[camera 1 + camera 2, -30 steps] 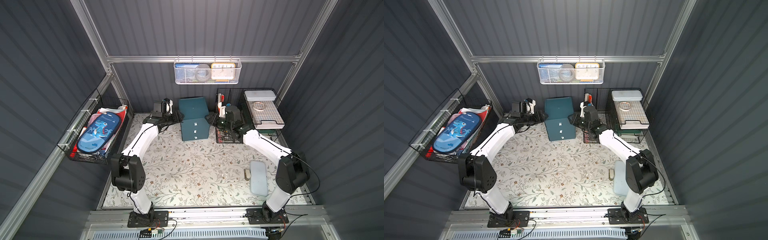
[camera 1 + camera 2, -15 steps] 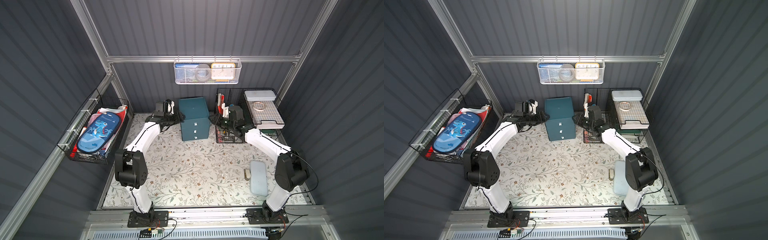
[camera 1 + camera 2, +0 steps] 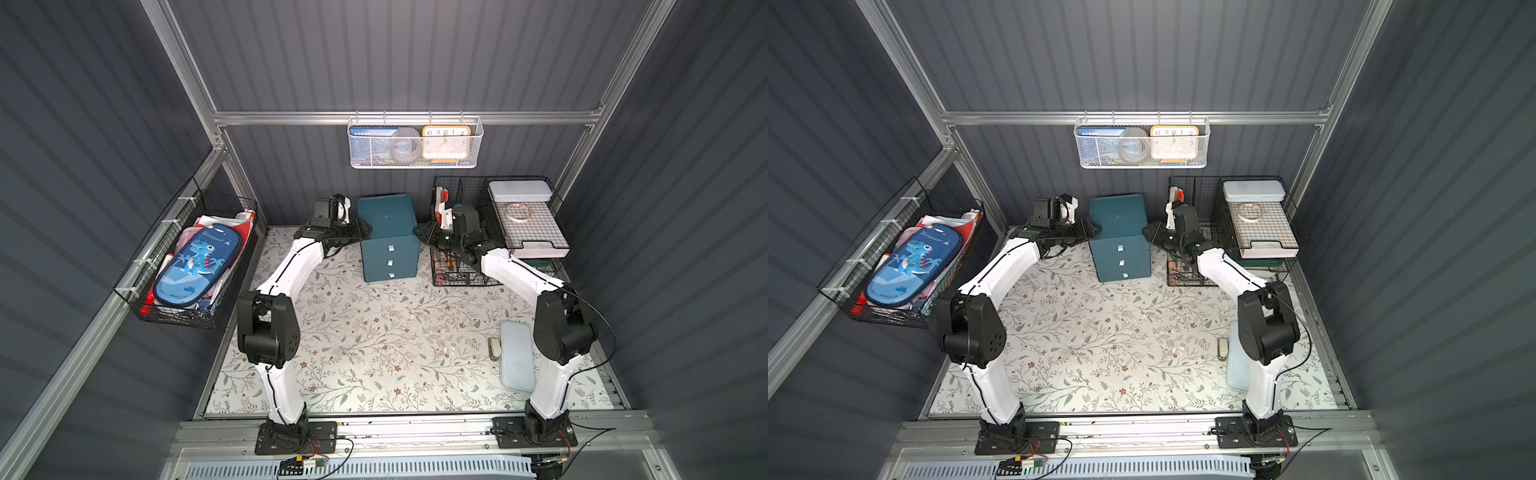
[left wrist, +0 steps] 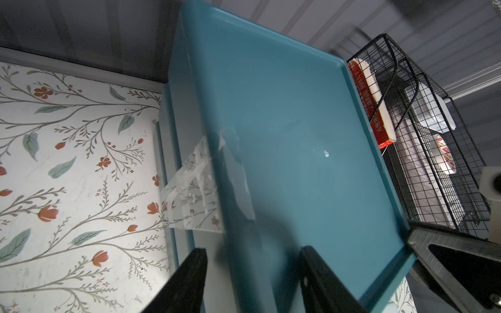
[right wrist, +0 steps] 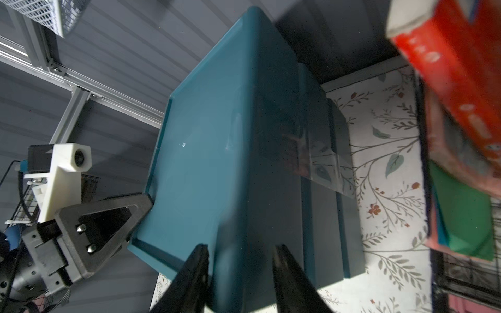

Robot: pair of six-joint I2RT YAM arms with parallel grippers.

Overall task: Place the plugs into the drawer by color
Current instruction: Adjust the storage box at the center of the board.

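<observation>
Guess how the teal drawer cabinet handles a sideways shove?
Probably stiff: the drawer cabinet looks like hard plastic. It might slide, since nothing in view ties it to the table. It stands three drawers high, so a high shove might tilt it.

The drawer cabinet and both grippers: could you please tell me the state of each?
Drawer cabinet: upright, all three drawers shut.
Left gripper: jaws apart, at the cabinet's top edge.
Right gripper: jaws apart, at the opposite top edge.
Pale blue case: lying flat.
</observation>
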